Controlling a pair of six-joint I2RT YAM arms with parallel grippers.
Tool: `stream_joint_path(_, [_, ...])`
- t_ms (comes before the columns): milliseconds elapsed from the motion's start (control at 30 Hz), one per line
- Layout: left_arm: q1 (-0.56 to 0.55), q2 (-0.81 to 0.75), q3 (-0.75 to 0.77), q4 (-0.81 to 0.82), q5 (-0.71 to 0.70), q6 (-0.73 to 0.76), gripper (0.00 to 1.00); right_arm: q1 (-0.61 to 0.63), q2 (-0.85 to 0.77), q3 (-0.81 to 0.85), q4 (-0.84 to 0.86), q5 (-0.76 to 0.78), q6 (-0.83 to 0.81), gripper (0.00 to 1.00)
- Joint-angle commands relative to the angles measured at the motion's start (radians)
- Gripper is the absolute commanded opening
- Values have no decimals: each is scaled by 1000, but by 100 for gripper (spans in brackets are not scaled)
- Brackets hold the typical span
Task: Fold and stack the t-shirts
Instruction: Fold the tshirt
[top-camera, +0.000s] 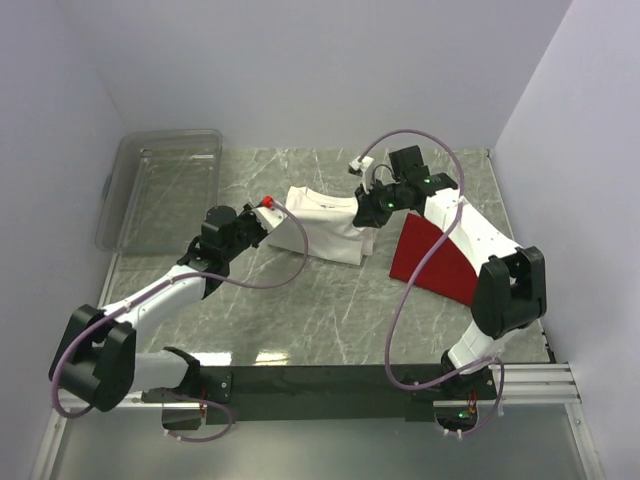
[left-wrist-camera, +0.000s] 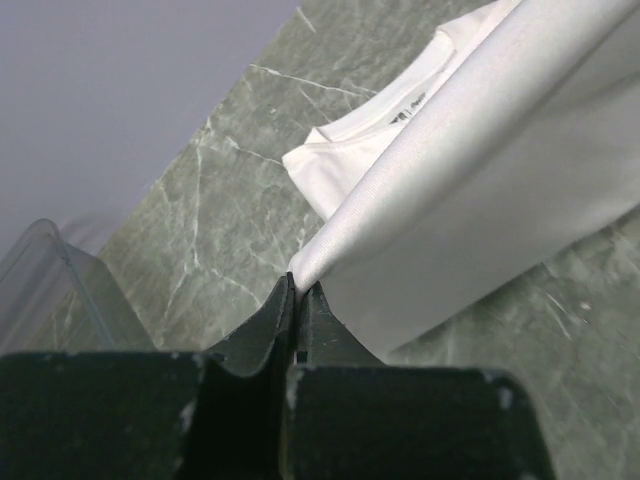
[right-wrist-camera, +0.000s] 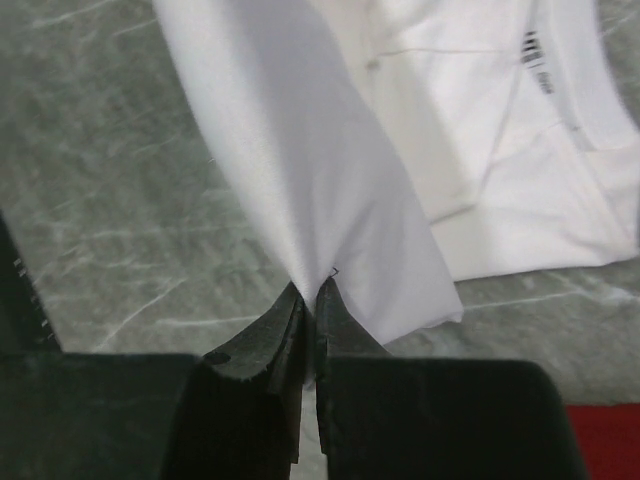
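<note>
Nearest, along the bottom edge of the overhead view: left arm's base (top-camera: 185, 385) and right arm's base (top-camera: 462, 405), both bolted to 1 dark rail (top-camera: 320, 380), with a mauve cable looping off each.

Further in, above the grey-green marble table (top-camera: 300, 310): left gripper (top-camera: 268, 212), clamped tight on the left end of the white t-shirt (top-camera: 325, 225). Seen from the left wrist, black fingers (left-wrist-camera: 262, 330) pressed together with no gap, a corner of white t-shirt (left-wrist-camera: 480, 180) pinched to a point between them and drawn up off the table.

Level with it on the other side: right gripper (top-camera: 368, 215), likewise closed on the same garment, at its right end. Seen from the right wrist, a fold of white t-shirt (right-wrist-camera: 300, 160) gathered into the narrow jaws and fanning out beyond them. Rest of the shirt spread on the table between the 2 grippers, neckline and small label showing.

Just beside it to the right, flat on the table: red t-shirt (top-camera: 430, 260), partly hidden under the right arm, held by neither gripper.

Farthest, at the back left by the wall: clear plastic bin (top-camera: 170, 190), well apart from both shirts.
</note>
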Motion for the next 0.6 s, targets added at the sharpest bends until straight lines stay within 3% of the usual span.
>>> stream_joint_path(0, [3,-87,-17,-22,69,20,1,7,-83,-28,-86,-132,-78,0])
stream_joint_path(133, [3,-153,-24,-71,107,29,1,40,-120,-80,-156,-238,-128,0])
stream_joint_path(567, [-3,-305,-54,-315,265,52,1,140,-157,-213,-255,-360,-190,0])
